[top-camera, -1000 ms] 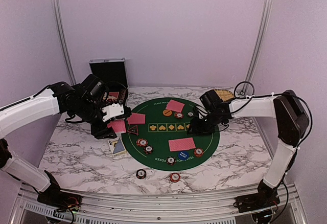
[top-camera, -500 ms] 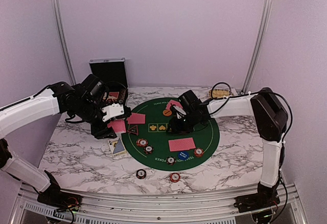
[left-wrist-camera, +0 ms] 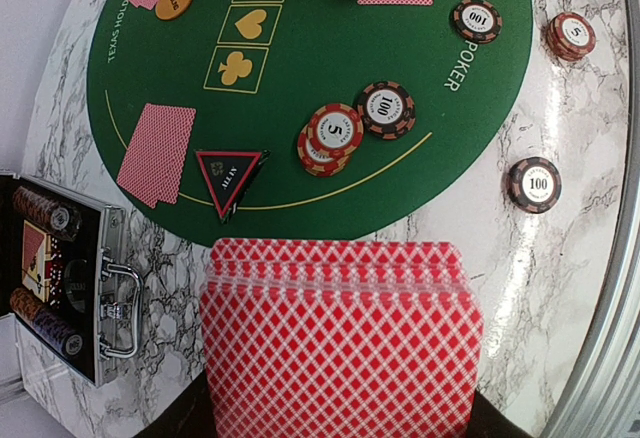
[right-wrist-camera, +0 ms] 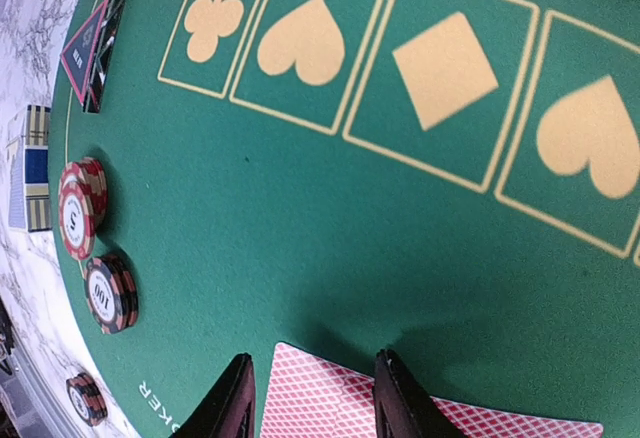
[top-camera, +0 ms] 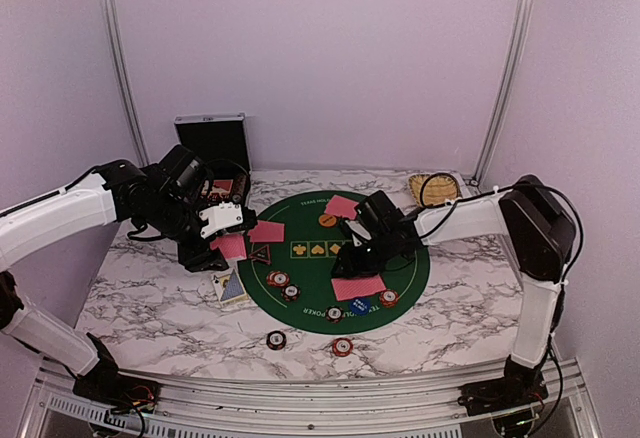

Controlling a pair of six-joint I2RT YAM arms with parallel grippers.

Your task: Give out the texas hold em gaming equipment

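My left gripper (top-camera: pixel 228 242) hovers over the mat's left edge, shut on a fanned deck of red-backed playing cards (left-wrist-camera: pixel 340 338) that hides its fingers. Low over the green poker mat (top-camera: pixel 310 270), my right gripper (right-wrist-camera: pixel 312 363) is open, its jaws astride the corner of a face-down card pair (right-wrist-camera: pixel 330 408) lying flat near the front. Other card pairs lie at the far side (top-camera: pixel 343 206) and the left (top-camera: pixel 266 231). Chip stacks (left-wrist-camera: pixel 333 130), a dark triangular marker (left-wrist-camera: pixel 229 170), an orange button (top-camera: pixel 327 220) and a blue button (top-camera: pixel 358 304) rest on the mat.
An open black case (top-camera: pixel 211 140) with chips stands at the back left, and a wicker basket (top-camera: pixel 435 186) sits at the back right. Two chip stacks (top-camera: pixel 275 339) (top-camera: pixel 342 346) lie on the marble in front of the mat. A blue-and-yellow card box (top-camera: pixel 232 288) lies left of it.
My right arm swung left from the mat's right side, passed over the printed suit boxes, then came down at the near card pair with its jaws narrowing. The left arm stayed still.
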